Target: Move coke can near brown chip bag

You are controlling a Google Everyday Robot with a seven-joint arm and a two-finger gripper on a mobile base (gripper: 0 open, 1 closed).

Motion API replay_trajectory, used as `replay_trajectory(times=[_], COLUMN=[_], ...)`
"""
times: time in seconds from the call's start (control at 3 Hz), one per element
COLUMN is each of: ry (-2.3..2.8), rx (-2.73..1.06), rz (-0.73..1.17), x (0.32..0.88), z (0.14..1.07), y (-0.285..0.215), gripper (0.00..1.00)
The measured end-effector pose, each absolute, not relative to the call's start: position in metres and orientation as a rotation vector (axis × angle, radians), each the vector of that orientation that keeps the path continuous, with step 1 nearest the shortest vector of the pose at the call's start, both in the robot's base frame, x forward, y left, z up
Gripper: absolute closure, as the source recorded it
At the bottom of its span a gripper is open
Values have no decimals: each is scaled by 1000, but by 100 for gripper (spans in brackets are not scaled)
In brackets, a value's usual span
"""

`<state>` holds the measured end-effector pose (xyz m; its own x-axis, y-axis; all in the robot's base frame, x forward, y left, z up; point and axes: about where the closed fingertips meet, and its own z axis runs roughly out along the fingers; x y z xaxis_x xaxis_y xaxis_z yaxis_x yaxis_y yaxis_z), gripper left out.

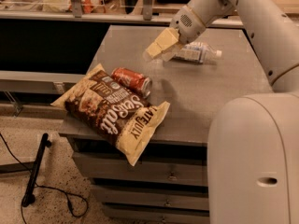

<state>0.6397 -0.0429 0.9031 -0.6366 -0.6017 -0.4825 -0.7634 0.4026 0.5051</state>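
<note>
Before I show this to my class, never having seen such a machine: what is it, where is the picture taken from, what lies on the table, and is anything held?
The white shape is a robot arm; the white bulk at lower right belongs to the robot too. One camera looks down on the table; its mounting is not known. The end effector, the arm's grasping part, hangs above the far side of the grey table, touching nothing on it. On the table a coke can lies on its side against a brown chip bag that overhangs the front edge, and a clear plastic bottle lies farther back. The can is not held.
</note>
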Motion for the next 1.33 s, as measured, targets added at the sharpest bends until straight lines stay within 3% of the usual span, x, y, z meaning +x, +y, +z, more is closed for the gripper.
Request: replay_trajectory(times=[0.33,1.0,1.33], ry=[2381,2286,2271], rx=[-1182,-1120,-1101], rz=[1068,801,797], x=[647,650,657], z=[929,999,999], y=[-49,-92,-89], gripper=[0,0,0])
